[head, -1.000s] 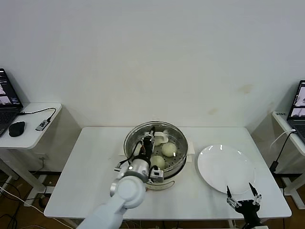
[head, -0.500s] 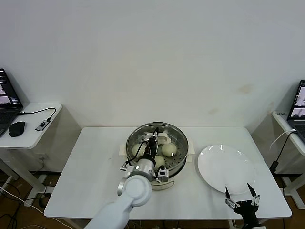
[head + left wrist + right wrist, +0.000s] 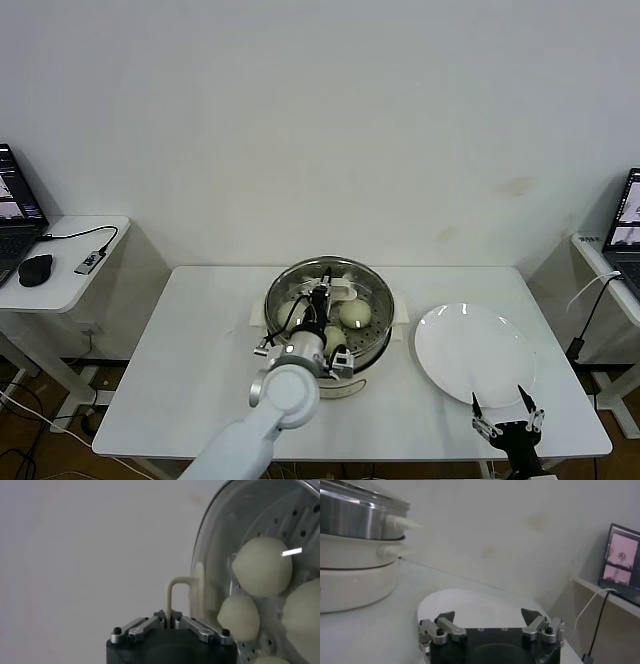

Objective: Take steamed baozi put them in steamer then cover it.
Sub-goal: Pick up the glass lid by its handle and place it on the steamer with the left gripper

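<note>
Left claw and cover block steamer from above; surface left of it free.

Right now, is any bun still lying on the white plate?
No. In the head view the plate is bare, and the buns sit inside the steamer.

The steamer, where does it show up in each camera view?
Head view: steamer at table centre, under the left gripper.
Left wrist view: steamer along one side, baozi inside.
Right wrist view: steamer at the edge.
Shared landmark: its steel wall.
</note>
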Controlling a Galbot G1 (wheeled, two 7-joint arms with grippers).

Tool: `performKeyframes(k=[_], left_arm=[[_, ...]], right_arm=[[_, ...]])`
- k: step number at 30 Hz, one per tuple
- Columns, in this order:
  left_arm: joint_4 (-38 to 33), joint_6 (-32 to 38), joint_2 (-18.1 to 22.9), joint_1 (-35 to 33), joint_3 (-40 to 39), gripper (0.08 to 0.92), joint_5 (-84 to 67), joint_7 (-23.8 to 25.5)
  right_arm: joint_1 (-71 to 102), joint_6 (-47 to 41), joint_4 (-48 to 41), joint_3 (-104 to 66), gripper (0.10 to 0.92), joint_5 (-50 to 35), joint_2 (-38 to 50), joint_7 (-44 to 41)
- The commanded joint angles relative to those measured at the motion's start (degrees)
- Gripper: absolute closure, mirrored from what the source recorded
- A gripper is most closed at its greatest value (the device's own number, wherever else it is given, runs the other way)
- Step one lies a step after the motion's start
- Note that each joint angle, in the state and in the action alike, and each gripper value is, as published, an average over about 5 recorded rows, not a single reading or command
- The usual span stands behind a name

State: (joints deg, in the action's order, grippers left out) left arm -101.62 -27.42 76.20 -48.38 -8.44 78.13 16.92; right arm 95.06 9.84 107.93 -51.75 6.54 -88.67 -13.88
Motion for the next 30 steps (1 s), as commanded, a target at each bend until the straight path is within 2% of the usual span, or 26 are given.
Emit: performKeyframes(k=[1, 23, 26, 30], left_arm=[[0.9, 0.1, 0.3, 0.0, 0.5, 0.862, 0.2, -0.2], [-0.2, -0.2, 1.0, -1.3, 0.7, 0.862, -1.3, -1.1], [-1.2, -0.1, 0.8, -1.6, 1.1, 0.84, -1.7, -1.5], [-3.9, 0.0, -0.2, -2.9, 2.0, 0.736, -2.4, -2.0]], right_arm=[[0.0, 0.1, -0.1, 0.2, 0.203, 0.2, 0.0, 0.0], [0.1, 0.3, -0.2, 0.6, 0.203, 0.7, -0.1, -0.1], [0.1, 0.3, -0.1, 0.7, 0.203, 0.9, -0.2, -0.1], [0.2, 0.4, 0.0, 0.8, 0.203, 1.0, -0.2, 0.0]])
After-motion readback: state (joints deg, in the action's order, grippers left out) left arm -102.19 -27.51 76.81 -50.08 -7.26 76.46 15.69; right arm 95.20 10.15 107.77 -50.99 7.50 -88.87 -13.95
